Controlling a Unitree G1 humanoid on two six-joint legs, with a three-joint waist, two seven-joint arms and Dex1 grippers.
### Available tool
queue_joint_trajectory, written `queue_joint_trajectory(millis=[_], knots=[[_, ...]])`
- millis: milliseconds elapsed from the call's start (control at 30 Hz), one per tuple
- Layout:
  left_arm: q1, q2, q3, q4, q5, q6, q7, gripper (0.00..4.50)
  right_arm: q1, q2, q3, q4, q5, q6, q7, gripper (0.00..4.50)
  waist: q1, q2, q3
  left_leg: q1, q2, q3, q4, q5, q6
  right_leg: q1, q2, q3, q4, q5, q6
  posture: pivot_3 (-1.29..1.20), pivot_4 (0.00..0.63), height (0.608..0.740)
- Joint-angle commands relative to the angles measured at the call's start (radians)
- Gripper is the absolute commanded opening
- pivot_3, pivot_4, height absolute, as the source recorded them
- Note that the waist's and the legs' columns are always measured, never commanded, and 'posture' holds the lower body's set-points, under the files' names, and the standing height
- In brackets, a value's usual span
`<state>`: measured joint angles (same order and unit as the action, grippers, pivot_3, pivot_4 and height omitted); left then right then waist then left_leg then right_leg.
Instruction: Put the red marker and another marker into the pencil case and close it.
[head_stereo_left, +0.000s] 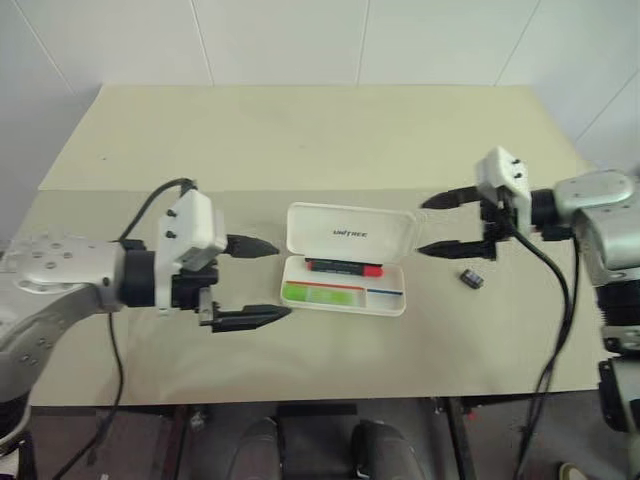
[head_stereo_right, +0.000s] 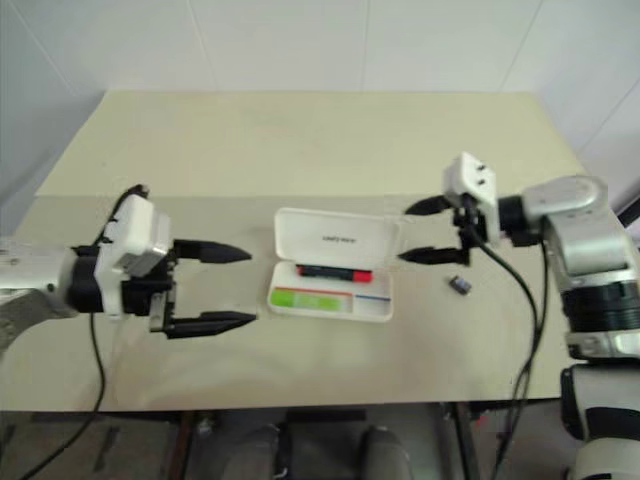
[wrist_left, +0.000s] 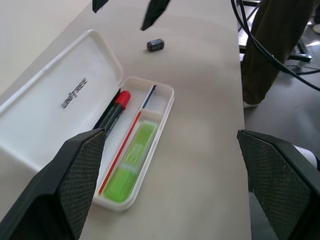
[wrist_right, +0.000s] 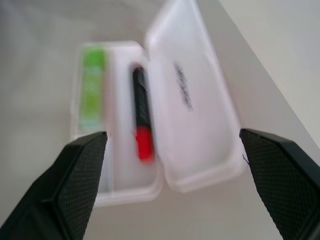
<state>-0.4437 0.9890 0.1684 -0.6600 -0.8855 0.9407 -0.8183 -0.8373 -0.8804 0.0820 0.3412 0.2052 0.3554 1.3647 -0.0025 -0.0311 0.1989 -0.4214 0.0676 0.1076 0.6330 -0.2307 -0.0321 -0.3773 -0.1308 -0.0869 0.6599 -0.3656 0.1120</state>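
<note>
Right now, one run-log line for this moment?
red marker in pencil case | green marker in | lid up | both tools open, left tool, right tool

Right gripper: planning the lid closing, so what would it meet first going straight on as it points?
Probably the pencil case's raised lid; the right gripper, open, points at it, though depth is unclear.

Soft, even light fills the scene, bright without harsh glare. The table (head_stereo_left: 300, 140) reads pale and slightly washed, and shadows under the case (head_stereo_left: 345, 272) and both grippers are faint and diffuse. The head views are mildly soft overall. The right wrist view is blurred, smearing the red marker (wrist_right: 141, 114); the left wrist view is sharper, its near fingers (wrist_left: 60, 195) out of focus.
</note>
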Motion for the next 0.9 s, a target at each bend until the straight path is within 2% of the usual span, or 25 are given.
queue_joint_trajectory(millis=[33, 167, 400, 733, 900], knots=[[-0.026, -0.027, -0.058, -0.024, 0.029, -0.038, 0.01, 4.5, -0.003, -0.02, 0.036, 0.164, -0.145, -0.039, -0.15, 4.47, -0.005, 0.0, 0.0, 0.0, 0.0, 0.0, 0.0, 0.0, 0.0, 0.0, 0.0, 0.0, 0.0, 0.0, 0.0, 0.0, 0.15, 0.74], [-0.073, -0.074, -0.127, -0.001, 0.099, -0.079, 0.04, 4.5, 0.003, -0.034, 0.056, 0.226, -0.196, -0.011, -0.164, 4.47, -0.01, 0.003, 0.002, 0.0, 0.0, 0.001, -0.001, 0.0, 0.0, -0.002, 0.001, 0.001, 0.0, 0.0, 0.0, 0.0, 0.15, 0.74], [-0.116, -0.161, -0.182, -0.01, 0.115, -0.091, 0.063, 4.5, 0.023, -0.058, 0.05, 0.191, -0.212, 0.053, -0.137, 4.47, -0.003, 0.003, 0.002, 0.0, 0.0, 0.001, 0.0, 0.0, 0.0, -0.001, 0.0, 0.002, 0.001, 0.0, 0.0, 0.0, 0.15, 0.74], [-0.106, -0.166, -0.208, -0.005, 0.148, -0.102, 0.052, 4.5, 0.117, -0.121, -0.05, -0.02, -0.09, 0.209, -0.08, 4.47, 0.003, 0.003, 0.002, 0.0, 0.0, 0.001, 0.001, 0.0, 0.0, -0.001, 0.0, 0.001, 0.0, 0.0, 0.0, 0.0, 0.15, 0.74], [-0.103, -0.17, -0.217, 0.006, 0.168, -0.11, 0.042, 4.5, 0.209, -0.162, -0.034, -0.089, -0.084, 0.305, -0.087, 4.47, 0.004, 0.003, 0.002, 0.0, 0.0, 0.0, 0.001, 0.0, 0.0, 0.0, 0.0, 0.0, 0.0, 0.0, 0.0, 0.0, 0.15, 0.74]])
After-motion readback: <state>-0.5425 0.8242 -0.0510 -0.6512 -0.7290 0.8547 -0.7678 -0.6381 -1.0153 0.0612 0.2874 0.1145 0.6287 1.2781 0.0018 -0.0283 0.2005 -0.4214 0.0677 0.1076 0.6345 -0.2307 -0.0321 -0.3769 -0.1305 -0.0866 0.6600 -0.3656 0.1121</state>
